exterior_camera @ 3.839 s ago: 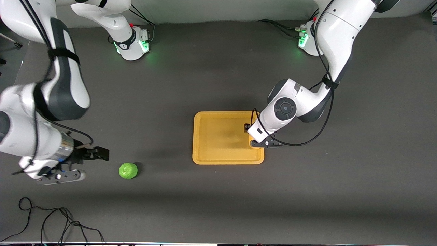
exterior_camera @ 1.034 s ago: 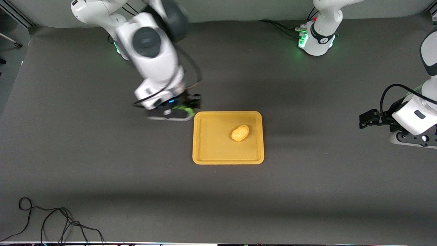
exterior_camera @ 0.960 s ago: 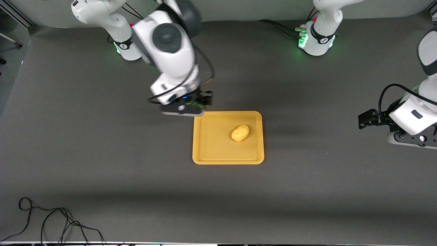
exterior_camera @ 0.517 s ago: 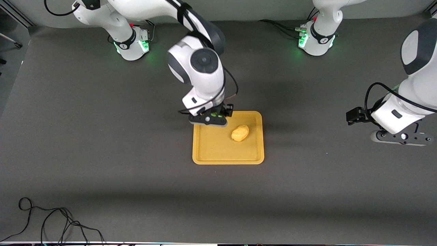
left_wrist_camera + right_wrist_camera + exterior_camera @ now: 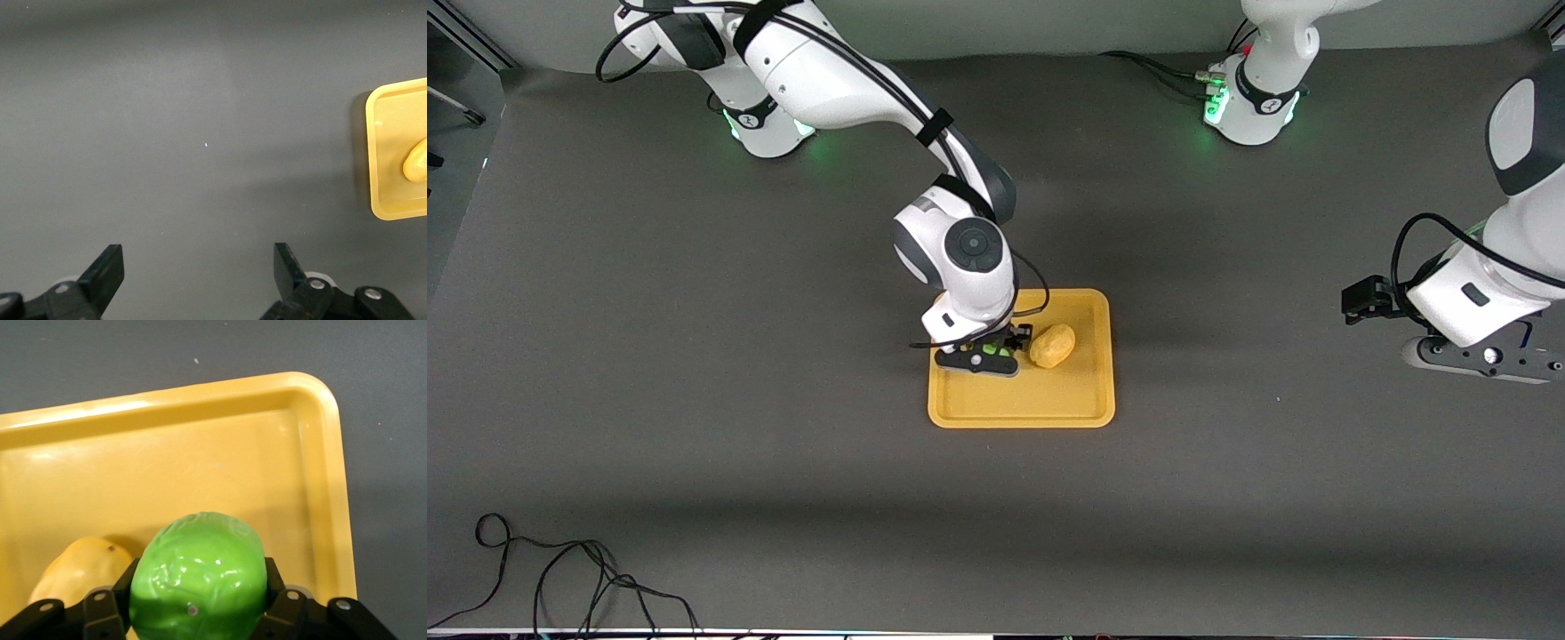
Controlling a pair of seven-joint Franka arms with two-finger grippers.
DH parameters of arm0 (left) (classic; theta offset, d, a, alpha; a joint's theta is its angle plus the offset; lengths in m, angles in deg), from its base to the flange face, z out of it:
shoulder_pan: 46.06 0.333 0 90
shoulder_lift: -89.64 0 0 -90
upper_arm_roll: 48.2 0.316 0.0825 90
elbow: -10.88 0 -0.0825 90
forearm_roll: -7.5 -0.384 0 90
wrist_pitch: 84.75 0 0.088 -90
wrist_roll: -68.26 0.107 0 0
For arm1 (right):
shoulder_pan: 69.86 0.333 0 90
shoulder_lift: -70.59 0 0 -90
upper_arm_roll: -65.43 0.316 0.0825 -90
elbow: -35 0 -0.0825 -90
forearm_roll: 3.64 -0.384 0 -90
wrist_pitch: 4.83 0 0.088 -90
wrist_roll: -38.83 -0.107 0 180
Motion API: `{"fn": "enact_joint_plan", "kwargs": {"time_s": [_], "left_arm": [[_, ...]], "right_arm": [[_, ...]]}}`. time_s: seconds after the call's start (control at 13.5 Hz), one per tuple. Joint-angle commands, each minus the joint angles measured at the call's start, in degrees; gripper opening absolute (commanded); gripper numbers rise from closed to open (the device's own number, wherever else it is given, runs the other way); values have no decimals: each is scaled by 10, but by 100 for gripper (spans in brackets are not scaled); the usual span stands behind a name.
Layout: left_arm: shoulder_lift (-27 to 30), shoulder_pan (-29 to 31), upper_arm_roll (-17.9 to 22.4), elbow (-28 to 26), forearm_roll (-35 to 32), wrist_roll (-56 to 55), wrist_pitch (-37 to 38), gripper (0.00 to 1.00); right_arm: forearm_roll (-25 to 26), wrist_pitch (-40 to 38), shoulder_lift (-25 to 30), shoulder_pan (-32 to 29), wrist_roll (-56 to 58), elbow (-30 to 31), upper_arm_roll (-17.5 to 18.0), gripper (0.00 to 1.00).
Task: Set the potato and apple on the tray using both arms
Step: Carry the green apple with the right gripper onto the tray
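The yellow-orange tray [image 5: 960, 412] lies mid-table. The lumpy yellow-orange potato [image 5: 1053, 346] lies on it. My right gripper [image 5: 991, 352] is low over the tray beside the potato, shut on the green apple [image 5: 197, 577], which fills the space between its fingers in the right wrist view; the tray [image 5: 200, 453] and potato [image 5: 73, 573] show under it. In the front view only slivers of the apple [image 5: 991, 350] show. My left gripper [image 5: 1362, 300] is open and empty, over bare table toward the left arm's end; its wrist view shows the tray's corner [image 5: 390, 210] and the potato's end [image 5: 417, 163].
A black cable [image 5: 560, 578] lies coiled at the table's near edge toward the right arm's end. The arm bases [image 5: 1249, 89] stand along the table's edge farthest from the front camera. The mat around the tray is bare.
My right arm has carried the apple from the table over to the tray and lowered it beside the potato. My left arm let go of the potato on the tray and drew away to its end.
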Motion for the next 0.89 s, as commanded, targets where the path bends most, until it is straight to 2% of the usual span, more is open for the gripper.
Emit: {"fn": "enact_joint_plan", "kwargs": {"time_s": [0.0, 0.44, 0.52, 0.59, 0.66, 0.81], "left_arm": [[-1, -1, 0, 16, 16, 7, 20, 100], [-2, 12, 1, 16, 17, 9, 24, 100], [-2, 12, 1, 16, 17, 9, 26, 100], [-2, 12, 1, 16, 17, 10, 26, 100], [-3, 12, 1, 16, 17, 9, 26, 100], [-1, 8, 0, 16, 16, 5, 26, 100]], "right_arm": [[10, 32, 0, 0, -11, 24, -7, 46], [9, 66, -24, 0, -12, 24, -9, 47], [8, 66, -25, -1, -12, 24, -9, 54], [6, 66, -30, -1, -13, 23, -9, 82], [5, 66, -31, -1, -13, 22, -9, 100], [4, 65, -28, -4, -12, 20, -9, 100]]}}
